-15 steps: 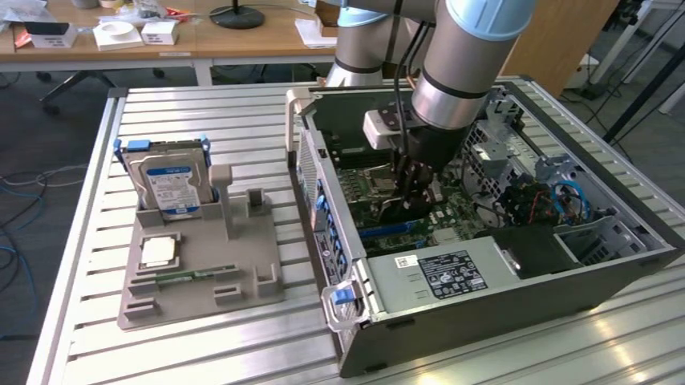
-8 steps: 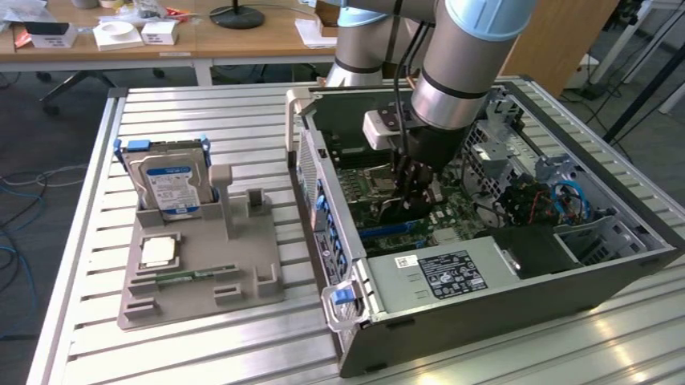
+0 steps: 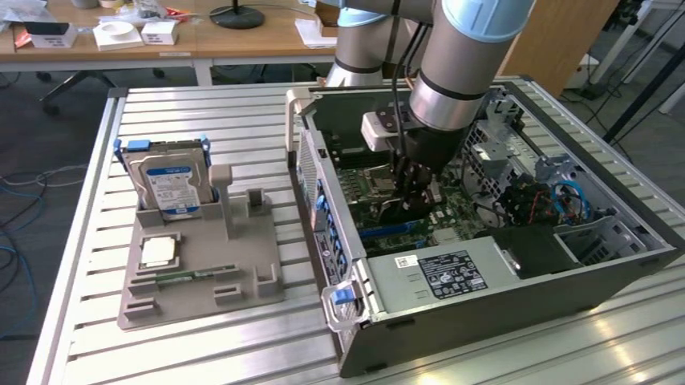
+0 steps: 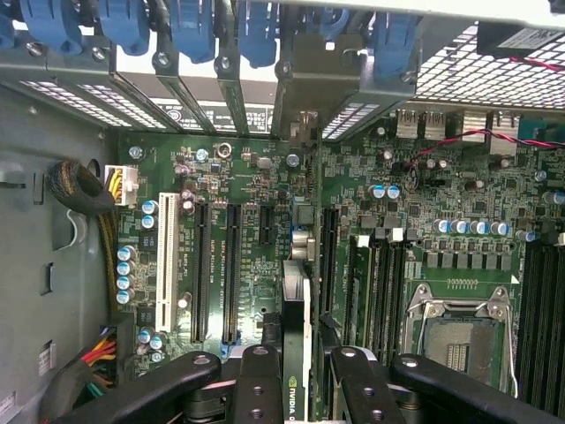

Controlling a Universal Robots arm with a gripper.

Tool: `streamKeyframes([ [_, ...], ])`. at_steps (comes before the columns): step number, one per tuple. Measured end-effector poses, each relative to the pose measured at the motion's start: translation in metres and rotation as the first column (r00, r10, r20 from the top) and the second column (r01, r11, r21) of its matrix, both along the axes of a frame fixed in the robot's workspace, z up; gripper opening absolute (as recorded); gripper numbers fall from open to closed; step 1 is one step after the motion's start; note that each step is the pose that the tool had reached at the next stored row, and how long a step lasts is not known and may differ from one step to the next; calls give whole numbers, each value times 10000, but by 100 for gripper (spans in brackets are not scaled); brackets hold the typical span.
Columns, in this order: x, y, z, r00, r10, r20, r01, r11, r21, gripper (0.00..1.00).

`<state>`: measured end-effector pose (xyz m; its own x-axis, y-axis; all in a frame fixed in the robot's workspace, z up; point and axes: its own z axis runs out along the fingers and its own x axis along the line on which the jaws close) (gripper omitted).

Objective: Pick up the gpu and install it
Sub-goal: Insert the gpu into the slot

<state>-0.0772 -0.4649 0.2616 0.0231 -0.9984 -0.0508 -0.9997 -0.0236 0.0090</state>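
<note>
**Item under task.** The gpu (image 4: 296, 353) is held edge-on in the end effector (image 4: 298, 389). The fingers (image 4: 256, 380) are closed narrow on its two faces. It sits low inside the open computer case (image 3: 482, 321), over the green motherboard (image 4: 256, 177). I cannot tell whether its lower edge has met a slot.

**Step in hand, my judgement.** This is seating the card. I would keep it upright and parallel to the long slots, with its bracket end in line with the rear-wall openings. I would press straight down, evenly along its length. Any tilt risks riding the slot wall or clipping the small blue-topped capacitors (image 4: 126, 265) nearby.

**Count, wrist view.**
- One gpu.
- One white slot (image 4: 163, 256).
- Two long black slots (image 4: 196, 265) beside the white one.
- One more long black slot (image 4: 328, 256) on the card's other side.
- One empty processor socket (image 4: 459, 331).

**Count, exterior view.**
- One grey stand (image 3: 230, 293) on the worktop (image 3: 86, 241), well apart from the case.
- One hard drive (image 3: 169, 180), upright on the stand.
- One processor chip (image 3: 159, 251) on the stand.
- One memory stick (image 3: 188, 277) on the stand.
</note>
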Motion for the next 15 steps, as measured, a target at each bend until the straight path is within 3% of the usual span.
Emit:
streamKeyframes([
  [15,-5,0,-32,10000,-1,20,1,10000,-1,26],
])
